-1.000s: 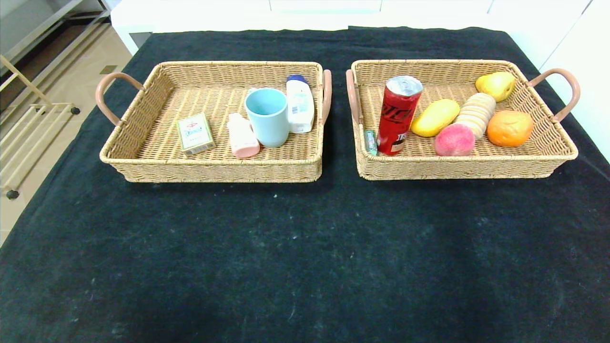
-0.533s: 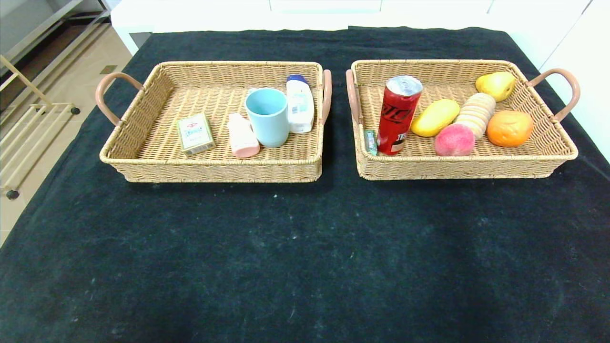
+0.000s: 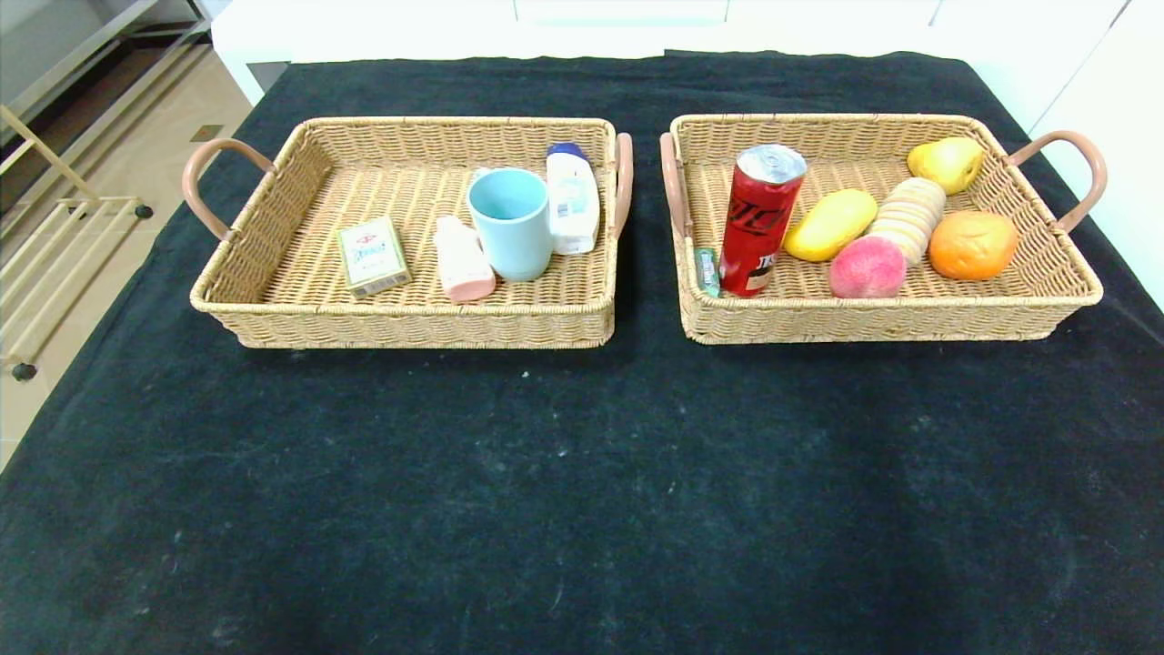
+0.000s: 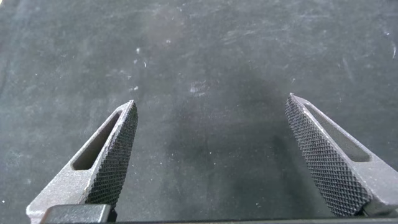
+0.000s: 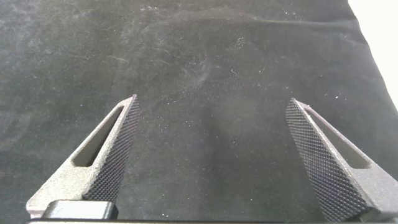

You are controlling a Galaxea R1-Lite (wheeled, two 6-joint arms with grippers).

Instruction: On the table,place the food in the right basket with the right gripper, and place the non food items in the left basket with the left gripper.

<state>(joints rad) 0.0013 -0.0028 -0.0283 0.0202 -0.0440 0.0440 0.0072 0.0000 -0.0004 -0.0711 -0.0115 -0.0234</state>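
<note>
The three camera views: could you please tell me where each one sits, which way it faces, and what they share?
Head view: on the robot's head, looking forward and down at the left basket, the right basket and the black cloth; no arm shows.
Left wrist view: on the left arm's wrist, facing down at bare cloth; the left gripper shows, jaws wide apart.
Right wrist view: on the right arm's wrist, facing down at cloth near its edge; the right gripper shows, jaws wide apart.
Shared: only the black cloth.
</note>
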